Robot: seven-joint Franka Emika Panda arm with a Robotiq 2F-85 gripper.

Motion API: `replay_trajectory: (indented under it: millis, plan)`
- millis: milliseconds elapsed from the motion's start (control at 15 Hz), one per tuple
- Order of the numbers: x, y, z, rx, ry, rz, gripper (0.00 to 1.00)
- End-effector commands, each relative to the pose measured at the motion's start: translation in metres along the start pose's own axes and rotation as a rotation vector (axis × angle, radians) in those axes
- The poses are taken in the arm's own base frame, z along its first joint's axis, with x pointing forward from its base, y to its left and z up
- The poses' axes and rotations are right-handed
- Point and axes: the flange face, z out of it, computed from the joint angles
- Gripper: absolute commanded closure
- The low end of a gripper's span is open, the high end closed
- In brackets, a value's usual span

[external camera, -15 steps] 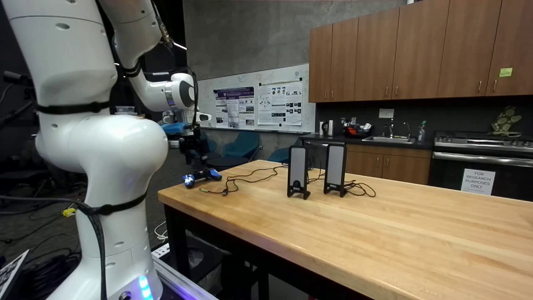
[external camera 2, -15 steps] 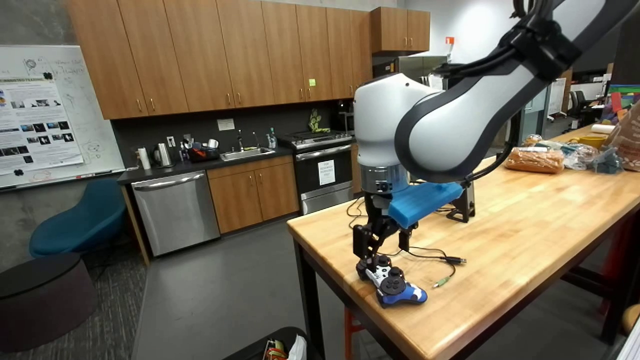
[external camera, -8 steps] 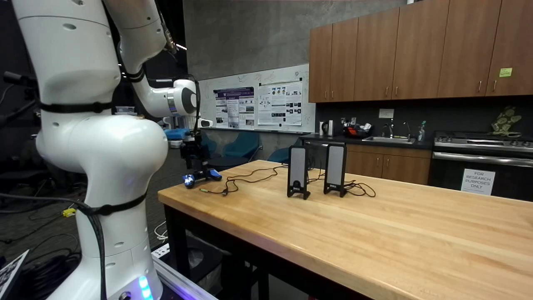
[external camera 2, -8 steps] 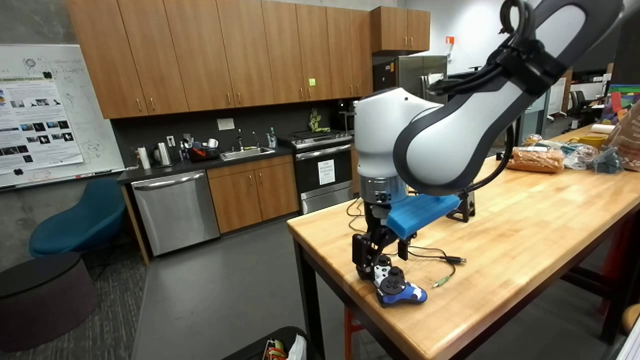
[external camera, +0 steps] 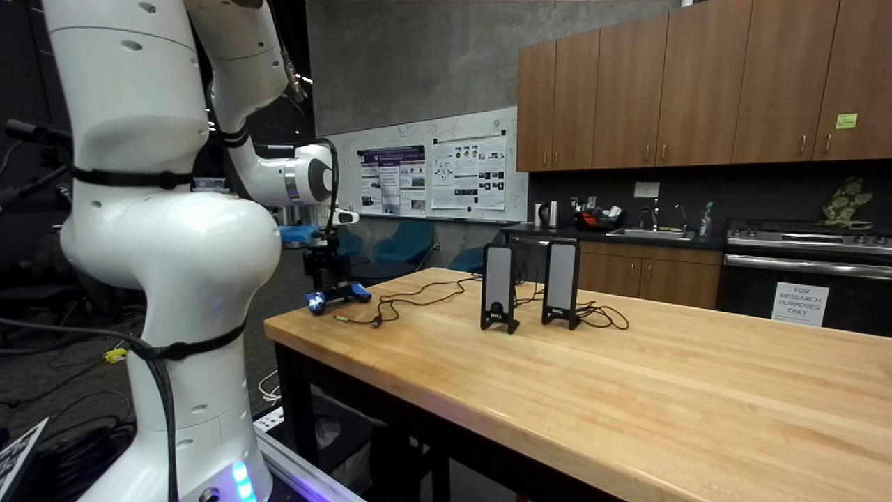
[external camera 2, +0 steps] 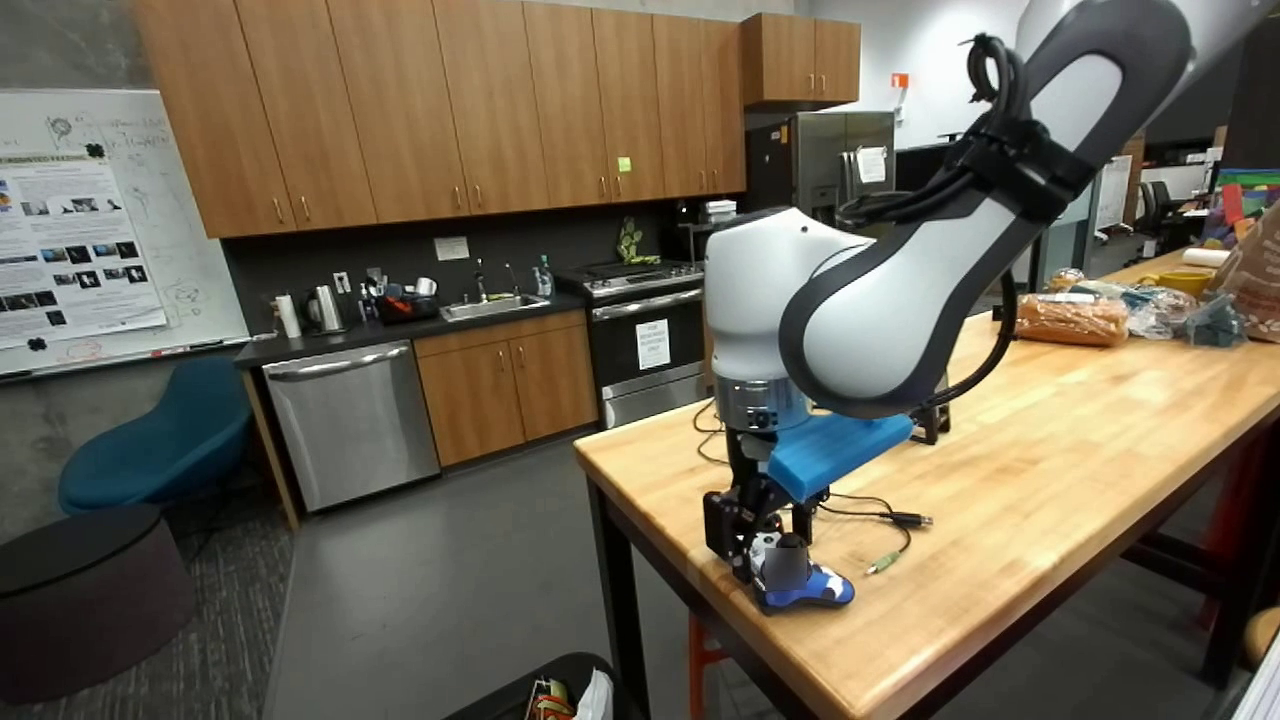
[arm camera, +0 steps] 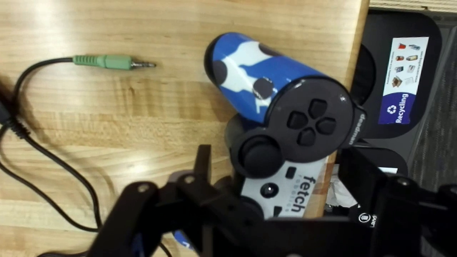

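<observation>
A game controller (arm camera: 235, 71) with blue and white camouflage handles and a grey-white middle lies on the wooden table near its edge. It also shows in both exterior views (external camera: 316, 302) (external camera 2: 822, 588). My gripper (arm camera: 277, 159) is open, pointing down, with one finger on each side of the controller's middle. In an exterior view the gripper (external camera 2: 763, 530) is low at the controller, close to the table. Whether the fingers touch the controller cannot be told. The gripper's body hides the controller's far handle, apart from a small blue bit in the wrist view.
A black cable with a green plug (arm camera: 110, 61) lies beside the controller. Two black speakers (external camera: 498, 279) (external camera: 561, 279) stand farther along the table (external camera: 627, 390). Bagged items (external camera 2: 1070, 318) lie at its far end. A dark bin with a recycling label (arm camera: 400, 103) is below the edge.
My gripper has moved down around the controller, with the wrist and forearm lowering too. The fingers stay apart, and the controller and cables have not moved.
</observation>
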Motion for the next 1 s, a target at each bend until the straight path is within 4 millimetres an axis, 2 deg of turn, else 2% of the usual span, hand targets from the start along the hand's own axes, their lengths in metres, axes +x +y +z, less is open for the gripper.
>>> replay_trajectory:
  millis: [0,133,200,600,933]
  plan:
    - [0.006,0.002,0.002,0.004,0.007,0.032,0.40]
    - [0.008,0.004,-0.002,0.006,0.014,0.048,0.57]
    - [0.009,0.005,-0.005,0.006,0.022,0.054,0.62]
    - [0.019,0.023,-0.023,0.009,0.052,0.113,0.62]
    - [0.038,0.062,-0.041,0.045,0.088,0.268,0.62]
